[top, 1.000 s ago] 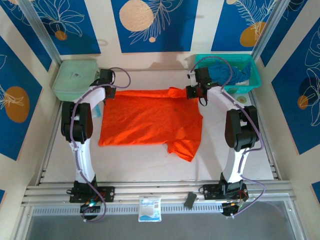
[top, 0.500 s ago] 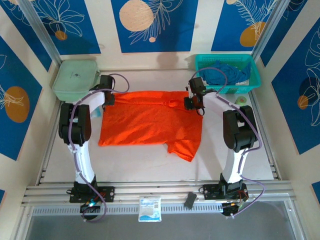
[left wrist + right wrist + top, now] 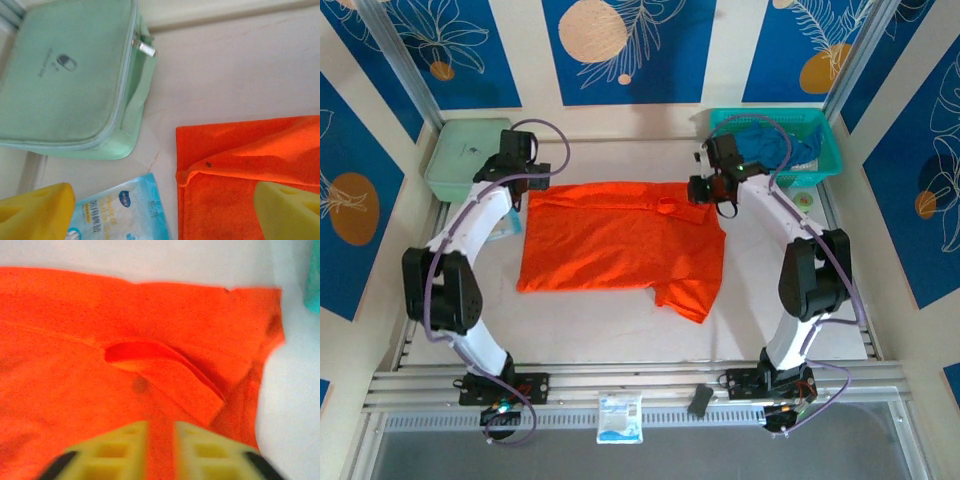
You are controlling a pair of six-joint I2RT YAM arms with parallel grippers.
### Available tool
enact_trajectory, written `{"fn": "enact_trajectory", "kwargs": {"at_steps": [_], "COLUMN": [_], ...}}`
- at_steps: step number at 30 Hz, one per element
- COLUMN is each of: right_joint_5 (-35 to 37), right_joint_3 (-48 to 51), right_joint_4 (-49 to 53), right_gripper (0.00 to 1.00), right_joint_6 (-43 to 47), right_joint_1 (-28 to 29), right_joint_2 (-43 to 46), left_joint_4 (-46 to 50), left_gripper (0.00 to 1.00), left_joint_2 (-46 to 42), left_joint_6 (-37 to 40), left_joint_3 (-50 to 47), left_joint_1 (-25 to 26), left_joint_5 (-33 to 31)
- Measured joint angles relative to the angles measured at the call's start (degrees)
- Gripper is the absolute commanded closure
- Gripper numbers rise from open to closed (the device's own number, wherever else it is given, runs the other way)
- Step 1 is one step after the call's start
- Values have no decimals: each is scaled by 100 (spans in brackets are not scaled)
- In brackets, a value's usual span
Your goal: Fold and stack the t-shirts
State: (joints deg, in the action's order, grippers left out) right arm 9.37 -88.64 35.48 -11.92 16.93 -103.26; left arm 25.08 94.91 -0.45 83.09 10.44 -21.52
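The bright orange short-sleeved cloth t-shirt (image 3: pixel 620 250) lies spread flat in the middle of the white table (image 3: pixel 620 330), one sleeve jutting from its near right corner. A broad bare strip of table runs along its near hem, and a narrower one along its far edge up to the back wall. Off its far left corner sits the pale green zip case (image 3: pixel 470 155). Off its far right corner stands the teal plastic mesh basket (image 3: pixel 825 150), holding the crumpled dark blue t-shirt (image 3: pixel 775 148).

The left wrist view adds detail: the orange shirt's far edge is folded over into a band with a crisp corner, bare table separates that corner from the case, and a small blue-and-white plastic packet (image 3: pixel 120 212) lies just beside the shirt's left edge. The right wrist view shows the far sleeve folded back as a raised flap in the cloth, with the shirt's right edge and bare table beyond.

The left arm bows outward left of the shirt, its forearm slanting in toward the far left corner. The left gripper (image 3: pixel 528 192) hangs there, its yellow fingers (image 3: pixel 37 210) spread wide. The right arm bends out right of the shirt, its forearm reaching the far right corner. The right gripper (image 3: pixel 161 442) has its fingers nearly pressed together over the orange cloth; whether they nip it I cannot tell.
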Motion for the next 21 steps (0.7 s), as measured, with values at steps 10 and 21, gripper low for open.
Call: {"fn": "enact_trajectory", "kwargs": {"at_steps": [10,21], "right_joint_5": [-590,-752], "right_joint_3": [-3169,-3263], "right_joint_4": [815,1283], "right_gripper": [100,100], "right_joint_6": [-57,-162], "right_joint_1": [0,173], "right_joint_2": [-3064,-3499], "left_joint_4": [962,1497], "left_gripper": [8,9], "left_joint_2": [-1495,-2306], "left_joint_6": [-531,-1067], "left_joint_3": [-597,-1486], "left_joint_1": [501,577], "left_joint_5": [83,173]}}
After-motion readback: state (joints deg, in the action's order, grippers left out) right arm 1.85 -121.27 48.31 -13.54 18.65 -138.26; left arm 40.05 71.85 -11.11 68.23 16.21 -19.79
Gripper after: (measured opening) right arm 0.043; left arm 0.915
